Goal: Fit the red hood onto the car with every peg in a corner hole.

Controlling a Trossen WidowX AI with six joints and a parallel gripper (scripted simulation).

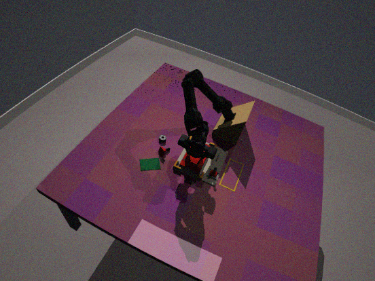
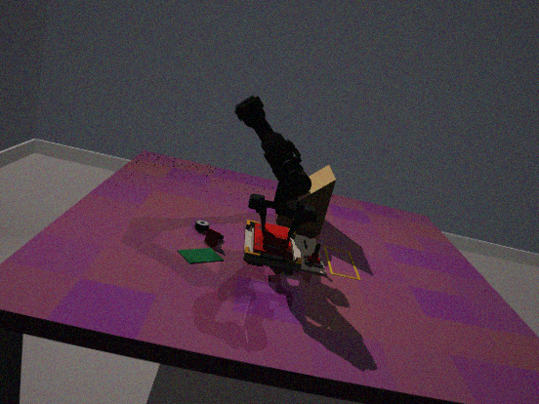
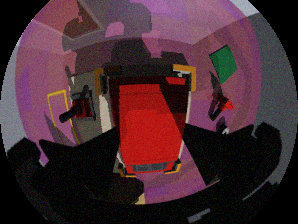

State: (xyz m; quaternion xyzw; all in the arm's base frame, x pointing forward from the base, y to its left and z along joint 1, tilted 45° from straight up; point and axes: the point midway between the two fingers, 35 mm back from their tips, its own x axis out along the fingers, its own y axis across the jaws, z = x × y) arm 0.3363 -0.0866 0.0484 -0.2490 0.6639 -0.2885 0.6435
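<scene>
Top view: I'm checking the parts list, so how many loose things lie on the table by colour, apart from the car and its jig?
Red: 2, the hood in the pincer and a small piece
Green: 1, a flat tile
Grey: 1, a ring
Tan: 1, a board
Total: 5

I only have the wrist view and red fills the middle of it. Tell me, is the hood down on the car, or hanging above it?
Observer: In the exterior view the hood is low on the chassis, no gap showing below it. Whether all pegs are in, I cannot tell.
Operator: Is the gripper off it?
Observer: No, the gripper is shut on the hood, arm bent directly above.
Operator: Anything near for the retreat?
Observer: A tan board leans behind the arm. A green pad and a small grey ring lie apart on the other side.
</scene>
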